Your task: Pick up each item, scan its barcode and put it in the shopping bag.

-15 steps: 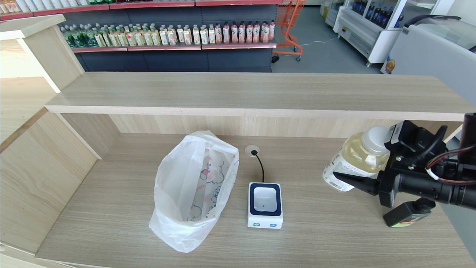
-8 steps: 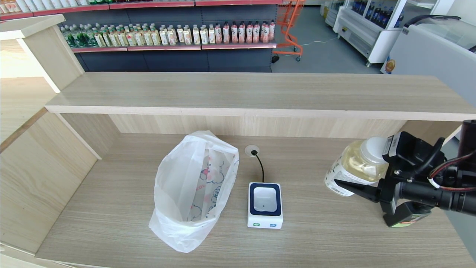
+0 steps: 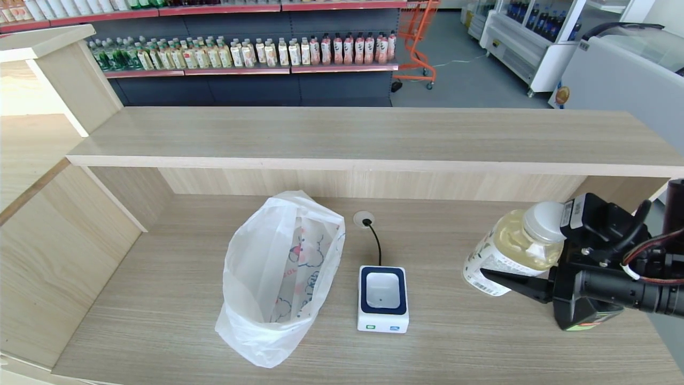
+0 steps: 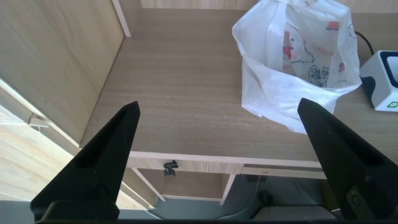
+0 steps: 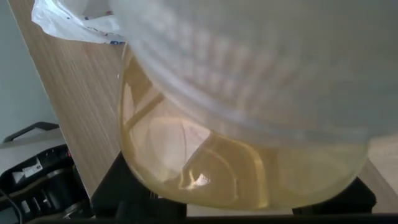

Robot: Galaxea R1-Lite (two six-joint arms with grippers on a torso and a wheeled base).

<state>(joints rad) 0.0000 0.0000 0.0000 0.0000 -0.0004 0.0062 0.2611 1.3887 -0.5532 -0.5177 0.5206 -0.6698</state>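
One scanner [image 3: 382, 293] sits between the bag [image 3: 256, 278] and the right hand [image 3: 501, 269] grasping a bottle [image 3: 515, 247]; left hand [image 4: 219, 109] released.

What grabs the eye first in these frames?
The bottle of pale yellow drink, held tilted in the right gripper over the right end of the counter. Next comes the white shopping bag, standing open mid-counter. The small white and blue scanner sits just to its right, its cable running back to a hole in the counter.
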